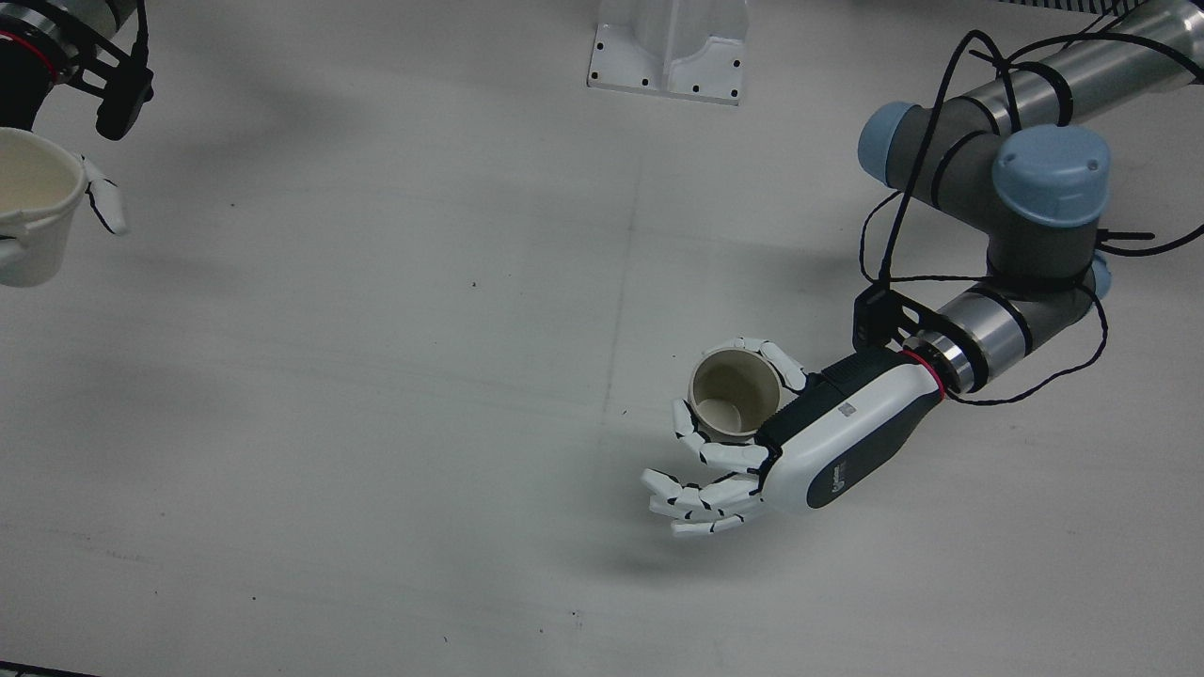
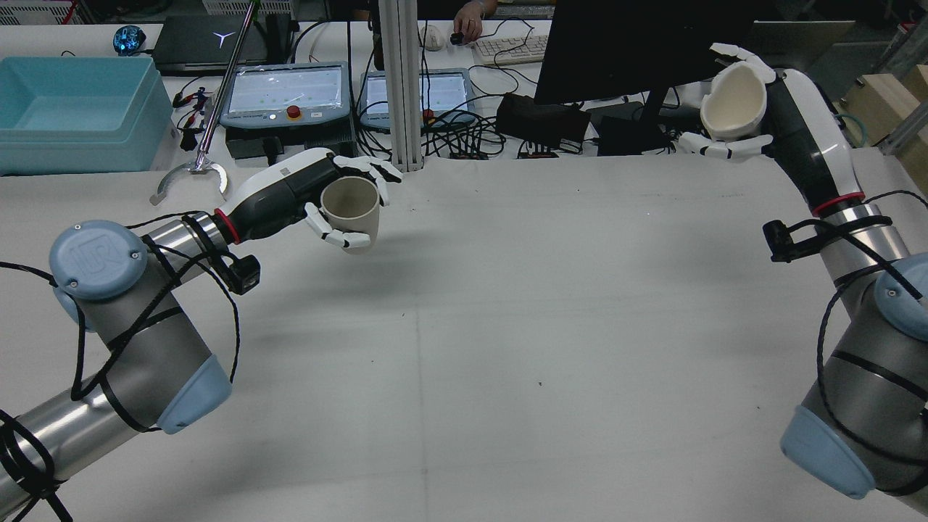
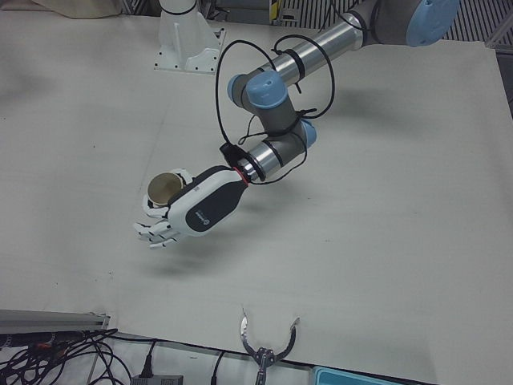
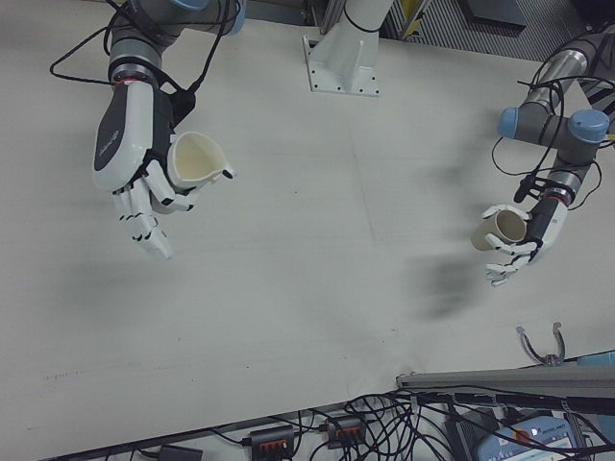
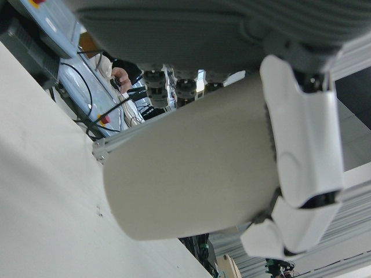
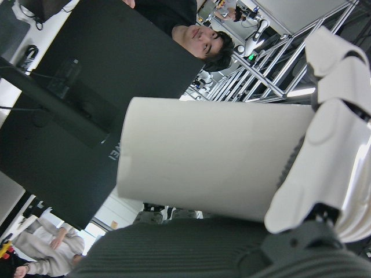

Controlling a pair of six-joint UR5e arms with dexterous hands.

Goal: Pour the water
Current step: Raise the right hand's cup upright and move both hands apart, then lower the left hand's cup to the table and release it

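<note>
Front view: the left hand (image 1: 800, 442) wraps the beige cup (image 1: 736, 395) at about 4 o'clock, lower fingers (image 1: 701, 498) splayed free. The right hand (image 1: 105, 202) and white cup (image 1: 33, 216) are cropped at 9 o'clock.

Rear view: the right hand (image 2: 754, 109) clasps the white cup (image 2: 734, 100), raised at 2 o'clock; the beige cup (image 2: 351, 210) hangs above the table (image 2: 507, 326). Contents cannot be seen.

Joint cap on left arm (image 2: 99, 255): we read a raised "UR" mark on its blue face.
Laptop lid (image 2: 209, 40): we see a pale Y-shaped emblem, no letters.
Left hand (image 1: 837, 442): a small logo sits on its dark back, too small for us to read.
Monitor back (image 6: 98, 110): small lettering, unreadable to us.
</note>
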